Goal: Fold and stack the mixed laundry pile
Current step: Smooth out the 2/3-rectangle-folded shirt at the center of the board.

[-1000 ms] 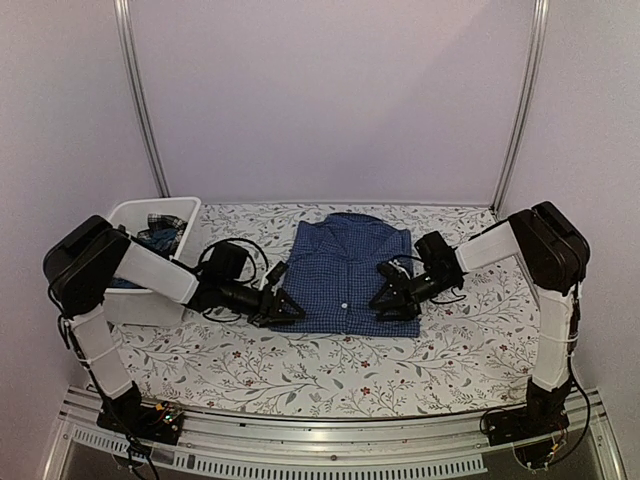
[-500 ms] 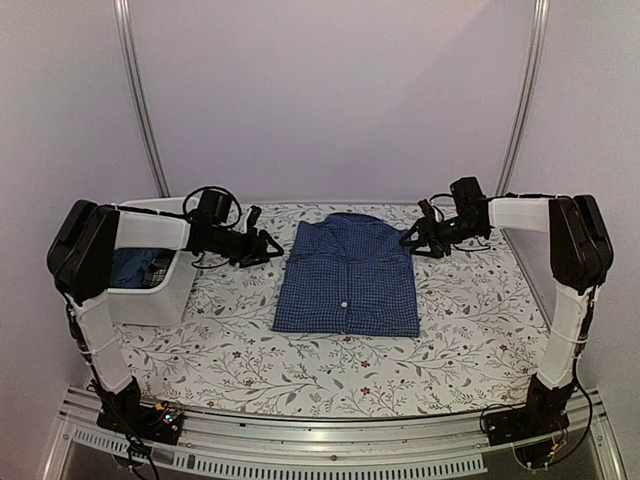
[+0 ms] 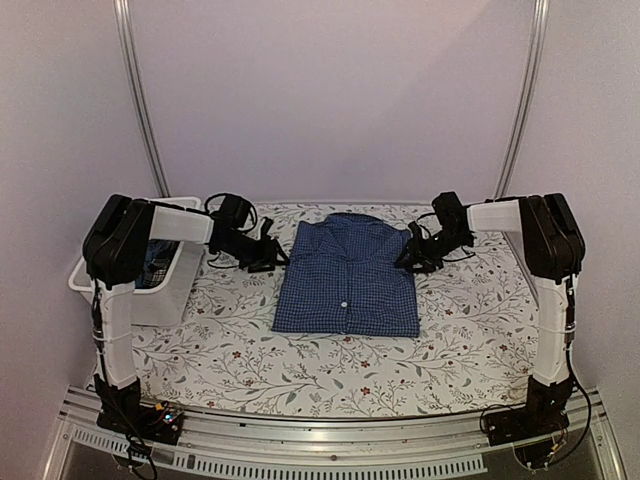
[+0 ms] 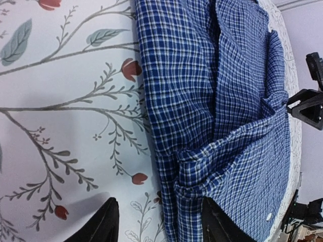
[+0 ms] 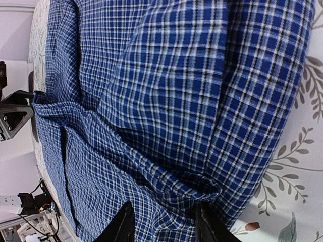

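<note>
The blue-and-white check shirt (image 3: 347, 278) lies folded flat on the floral tablecloth, collar at the far end. My left gripper (image 3: 280, 258) is open at the shirt's upper left edge. In the left wrist view its jaws (image 4: 161, 224) straddle the bunched edge of the shirt (image 4: 217, 101), with one finger over the tablecloth and one over the cloth. My right gripper (image 3: 405, 260) is open at the upper right edge. In the right wrist view its jaws (image 5: 164, 224) stand over a fold of the shirt (image 5: 166, 91). Neither gripper holds anything.
A white tub (image 3: 172, 290) stands at the left with dark blue cloth (image 3: 152, 262) inside, partly hidden by my left arm. The floral tablecloth (image 3: 330, 365) covers the table. Metal posts stand at the back corners.
Both grippers have moved from the shirt's lower sides up to its far end. They then came inward and down to the shirt's upper side edges. The shirt lies as before.
</note>
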`<action>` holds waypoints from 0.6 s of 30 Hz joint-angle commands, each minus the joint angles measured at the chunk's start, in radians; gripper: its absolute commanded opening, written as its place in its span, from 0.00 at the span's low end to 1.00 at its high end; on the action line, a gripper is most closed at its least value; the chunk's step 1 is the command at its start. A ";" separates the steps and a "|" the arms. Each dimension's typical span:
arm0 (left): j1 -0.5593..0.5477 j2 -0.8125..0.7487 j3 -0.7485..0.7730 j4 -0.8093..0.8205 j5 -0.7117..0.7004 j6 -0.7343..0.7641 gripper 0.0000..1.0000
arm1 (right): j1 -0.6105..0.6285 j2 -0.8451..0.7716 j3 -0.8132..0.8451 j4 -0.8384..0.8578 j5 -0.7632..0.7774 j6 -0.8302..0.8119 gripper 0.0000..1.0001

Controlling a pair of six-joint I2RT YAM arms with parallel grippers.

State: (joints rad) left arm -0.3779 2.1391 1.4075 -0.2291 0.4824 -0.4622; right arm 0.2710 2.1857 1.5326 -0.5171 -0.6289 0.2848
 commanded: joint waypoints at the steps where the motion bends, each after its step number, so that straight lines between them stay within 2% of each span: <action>1: -0.020 0.025 0.047 -0.011 0.019 0.017 0.53 | 0.016 0.022 0.017 -0.043 0.039 -0.023 0.36; 4: -0.027 0.028 0.056 0.011 0.048 0.023 0.47 | 0.015 0.009 0.011 -0.049 0.066 -0.028 0.27; 10: -0.038 0.033 0.083 0.030 0.084 0.048 0.20 | 0.002 -0.022 0.014 -0.059 0.094 -0.035 0.00; 15: -0.039 0.031 0.093 0.036 0.085 0.053 0.00 | -0.017 -0.082 -0.002 -0.066 0.115 -0.036 0.00; 18: -0.041 0.027 0.094 0.047 0.080 0.055 0.00 | -0.025 -0.114 -0.011 -0.069 0.120 -0.039 0.00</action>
State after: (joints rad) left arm -0.4084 2.1544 1.4769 -0.2096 0.5537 -0.4191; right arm 0.2665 2.1628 1.5322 -0.5728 -0.5423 0.2600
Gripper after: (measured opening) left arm 0.005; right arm 0.005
